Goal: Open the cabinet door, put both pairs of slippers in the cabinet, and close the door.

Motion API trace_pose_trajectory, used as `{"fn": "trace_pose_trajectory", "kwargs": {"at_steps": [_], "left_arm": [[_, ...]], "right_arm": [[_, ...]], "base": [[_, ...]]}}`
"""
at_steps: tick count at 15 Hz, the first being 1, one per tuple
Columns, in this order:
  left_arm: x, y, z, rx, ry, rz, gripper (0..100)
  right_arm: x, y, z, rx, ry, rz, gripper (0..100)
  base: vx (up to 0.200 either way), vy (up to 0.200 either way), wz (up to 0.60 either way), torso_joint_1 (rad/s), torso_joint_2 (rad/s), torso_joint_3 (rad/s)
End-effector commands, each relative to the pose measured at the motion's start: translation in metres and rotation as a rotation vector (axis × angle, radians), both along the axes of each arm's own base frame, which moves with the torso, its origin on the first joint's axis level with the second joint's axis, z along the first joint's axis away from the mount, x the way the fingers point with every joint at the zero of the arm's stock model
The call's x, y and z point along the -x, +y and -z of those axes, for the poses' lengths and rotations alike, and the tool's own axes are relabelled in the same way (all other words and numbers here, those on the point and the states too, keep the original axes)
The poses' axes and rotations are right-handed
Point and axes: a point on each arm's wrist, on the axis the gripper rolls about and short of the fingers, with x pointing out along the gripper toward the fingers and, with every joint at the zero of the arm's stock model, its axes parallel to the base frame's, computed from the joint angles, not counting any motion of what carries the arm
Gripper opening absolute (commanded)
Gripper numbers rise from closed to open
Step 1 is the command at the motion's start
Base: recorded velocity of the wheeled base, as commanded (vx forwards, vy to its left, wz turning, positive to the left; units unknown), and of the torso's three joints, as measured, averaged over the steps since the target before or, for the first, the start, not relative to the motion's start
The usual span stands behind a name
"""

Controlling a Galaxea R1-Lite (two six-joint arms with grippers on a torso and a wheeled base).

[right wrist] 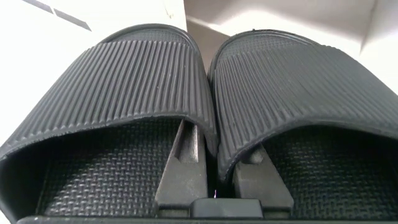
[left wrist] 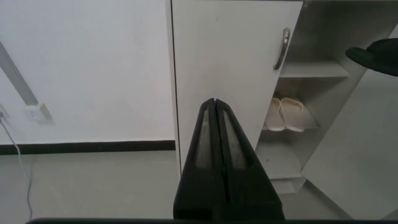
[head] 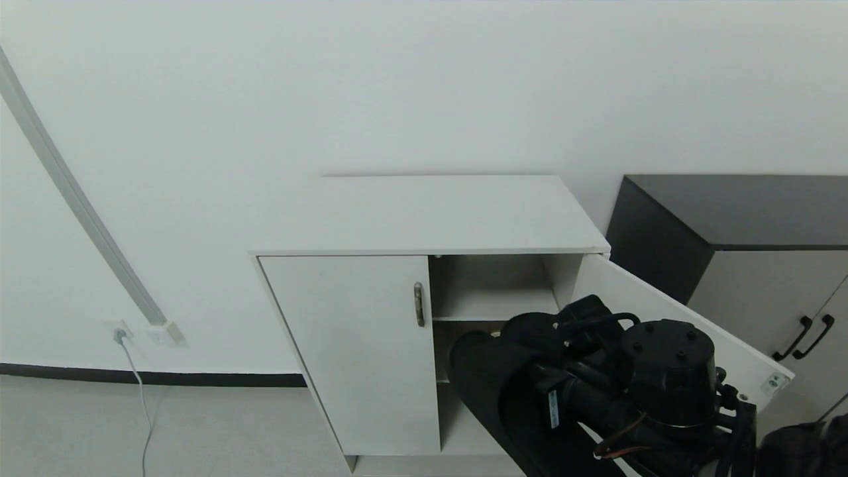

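White wall, cabinet with one door swung out

Against the wall, your cabinet (head: pixel 430 212) stands with its right door (head: pixel 662 311) open. Your right gripper (right wrist: pixel 214 171) is clamped on the black slippers (right wrist: pixel 143 81), one finger inside each, pinching their inner walls together before the opening. White slippers (left wrist: pixel 286 114) sit on a shelf inside. Your left gripper (left wrist: pixel 214 109) has its fingers pressed together.

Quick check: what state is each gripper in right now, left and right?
Left gripper: closed, holding nothing.
Right gripper: closed on the pair of black slippers, pinching their adjoining sides together.
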Motion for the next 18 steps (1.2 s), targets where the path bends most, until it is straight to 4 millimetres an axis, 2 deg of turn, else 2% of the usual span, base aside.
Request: {"fn": "trace_pose_trajectory", "kwargs": {"at_steps": [1,10,18], "left_arm": [[-0.0001,0.0000,0.0000,0.001,0.001,0.000,0],[-0.0001,0.0000,0.0000,0.001,0.001,0.000,0],[-0.0001,0.0000,0.0000,0.000,0.001,0.000,0]], "right_arm": [[0.0002,-0.0001,0.0020,0.006,0.005,0.000,0],[0.0011,-0.0004,0.0030,0.009,0.008,-0.002,0],[0.0016,0.0004,0.0071,0.015,0.008,-0.006,0]], "base": [[0.000,0.000,0.00,-0.207,0.54,0.315],[0.000,0.000,0.00,-0.186,0.51,0.318],[0.000,0.000,0.00,-0.120,0.47,0.344]]}}
